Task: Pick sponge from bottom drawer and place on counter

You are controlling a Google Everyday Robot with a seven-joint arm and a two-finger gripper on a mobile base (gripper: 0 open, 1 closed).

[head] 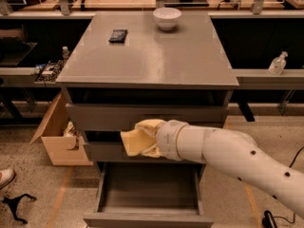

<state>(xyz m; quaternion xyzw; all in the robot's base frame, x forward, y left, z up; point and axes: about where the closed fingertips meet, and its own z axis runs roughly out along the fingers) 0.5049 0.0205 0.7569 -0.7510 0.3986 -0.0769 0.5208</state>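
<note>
My gripper, with yellowish padded fingers on a white arm, hangs in front of the middle drawer, above the open bottom drawer. It is shut on the pale yellow sponge, which sticks out to the left of the fingers. The drawer's tray below shows nothing inside. The grey counter is above and behind the gripper.
A white bowl and a small black flat rectangle sit at the back of the counter. An open cardboard box stands on the floor to the left of the cabinet. A clear bottle stands on the right-hand shelf.
</note>
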